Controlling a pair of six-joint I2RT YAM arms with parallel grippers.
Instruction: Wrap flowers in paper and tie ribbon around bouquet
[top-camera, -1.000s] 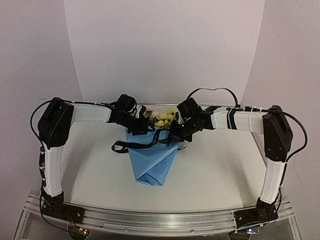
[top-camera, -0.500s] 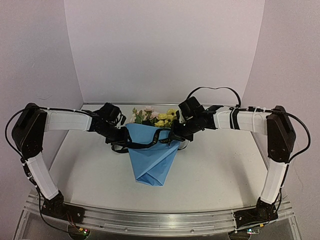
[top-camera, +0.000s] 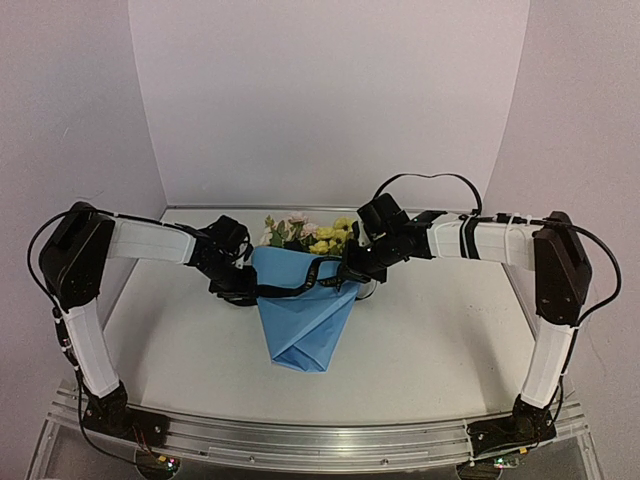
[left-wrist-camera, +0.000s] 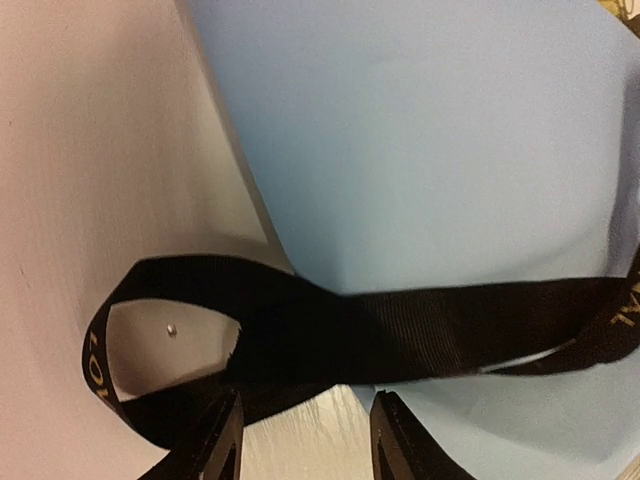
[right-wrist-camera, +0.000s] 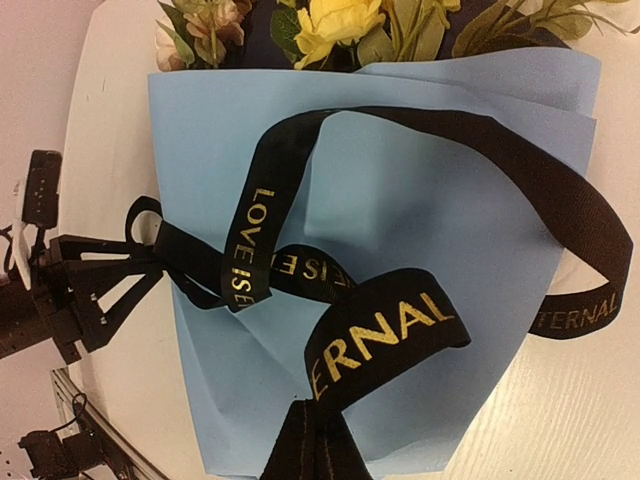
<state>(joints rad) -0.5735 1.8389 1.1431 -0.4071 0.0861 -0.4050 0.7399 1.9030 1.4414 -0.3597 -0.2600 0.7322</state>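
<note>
The paper (top-camera: 300, 325) is lying on the table (top-camera: 430, 340) wrapped as a cone round the flowers (top-camera: 322, 236), so wrapping is looking done, while the ribbon (right-wrist-camera: 400, 325) is only looping across it unknotted, the right gripper (top-camera: 351, 273) pinching one end, the left gripper (left-wrist-camera: 305, 442) standing open at the other loop

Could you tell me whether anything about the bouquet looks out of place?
The ribbon lies in loose, twisted loops across the paper, not snug around it; one loop strays past its edge onto the table.
</note>
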